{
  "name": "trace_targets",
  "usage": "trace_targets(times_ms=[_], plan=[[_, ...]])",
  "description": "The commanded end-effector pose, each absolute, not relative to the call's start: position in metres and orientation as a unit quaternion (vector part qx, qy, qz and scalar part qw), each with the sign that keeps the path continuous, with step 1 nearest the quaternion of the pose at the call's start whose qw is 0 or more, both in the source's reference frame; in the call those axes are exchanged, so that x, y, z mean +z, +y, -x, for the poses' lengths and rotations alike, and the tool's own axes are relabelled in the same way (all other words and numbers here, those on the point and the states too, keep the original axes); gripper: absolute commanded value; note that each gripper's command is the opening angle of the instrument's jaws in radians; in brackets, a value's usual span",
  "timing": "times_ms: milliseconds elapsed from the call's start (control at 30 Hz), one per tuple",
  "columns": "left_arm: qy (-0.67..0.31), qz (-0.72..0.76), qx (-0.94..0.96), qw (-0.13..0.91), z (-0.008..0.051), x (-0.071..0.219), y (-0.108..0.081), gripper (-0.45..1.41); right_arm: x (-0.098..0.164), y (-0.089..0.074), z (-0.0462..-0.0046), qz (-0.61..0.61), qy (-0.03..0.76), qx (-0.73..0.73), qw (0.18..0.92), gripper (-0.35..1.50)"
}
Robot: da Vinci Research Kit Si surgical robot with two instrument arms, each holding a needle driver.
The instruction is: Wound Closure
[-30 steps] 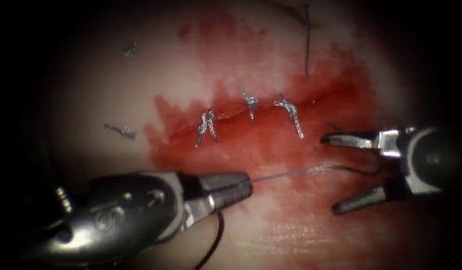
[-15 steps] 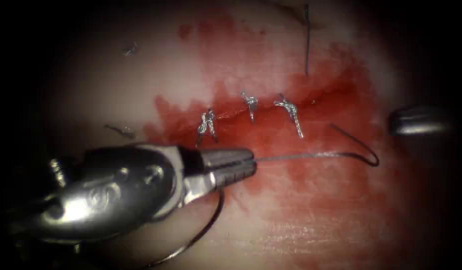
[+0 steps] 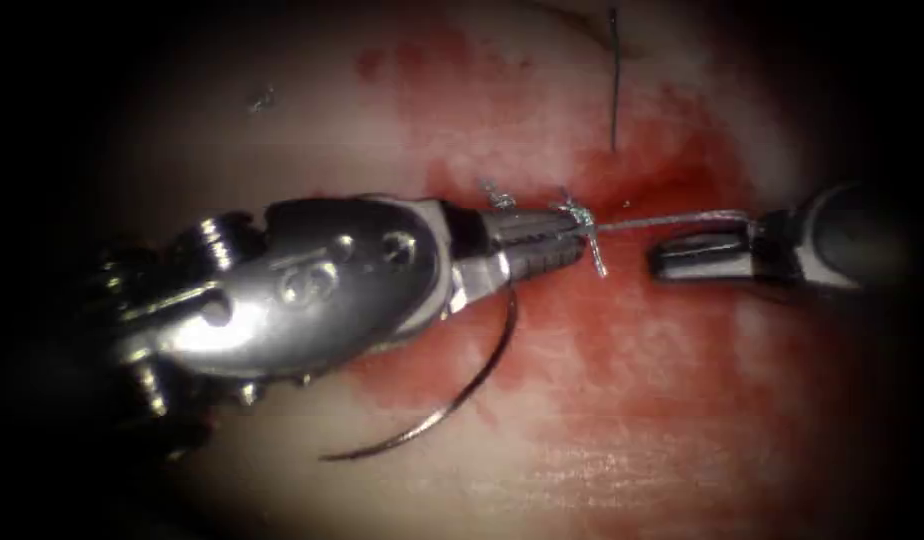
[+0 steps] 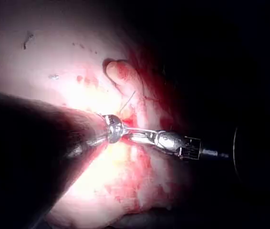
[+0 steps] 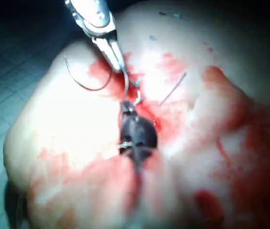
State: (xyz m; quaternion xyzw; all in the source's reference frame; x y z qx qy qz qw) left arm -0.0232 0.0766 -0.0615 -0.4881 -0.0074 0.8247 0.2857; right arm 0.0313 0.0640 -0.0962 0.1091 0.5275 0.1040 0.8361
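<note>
Nearest the endoscope, the needle [image 3: 452, 410] hangs free off the tissue [image 3: 622, 470], curving down from my left tool [image 3: 567, 245], not in the tissue. Left jaws pressed together, pinching the thread [image 3: 672, 218] at the needle's tail end. The thread runs taut rightward to my right tool [image 3: 697, 257], passing over the base of its jaws. Beyond, the cut [image 3: 672, 180] with its knotted stitches [image 3: 587, 225] and red fluid [image 3: 582, 330]; farther, a cut end of thread [image 3: 614, 80]. My judgement: thread is thin, slippery, easily frayed; needle is stiff, best gripped mid-curve.
</note>
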Motion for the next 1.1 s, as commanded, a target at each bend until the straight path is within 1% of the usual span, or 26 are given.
trace_targets(times_ms=[33,267,500,967,1100], plan=[[-0.003,0.485,0.827,0.285,0.0239,-0.0606,0.0772,-0.35,-0.0966,0.0641,-0.0321,-0.109,0.533,0.106,0.833,-0.35],[0.012,0.473,0.834,0.283,0.0257,-0.057,0.077,-0.35,-0.0981,0.0638,-0.0338,-0.107,0.56,0.112,0.814,-0.35],[0.007,0.466,0.84,0.279,0.0273,-0.0568,0.076,-0.35,-0.099,0.0658,-0.0337,-0.067,0.584,0.146,0.796,-0.35],[-0.01,0.473,0.844,0.254,0.029,-0.0625,0.0737,-0.35,-0.0967,0.0664,-0.0351,-0.032,0.551,0.168,0.817,-0.35],[-0.012,0.475,0.845,0.245,0.0284,-0.0643,0.0741,-0.35,-0.0955,0.0659,-0.0355,-0.037,0.538,0.159,0.827,-0.35]])
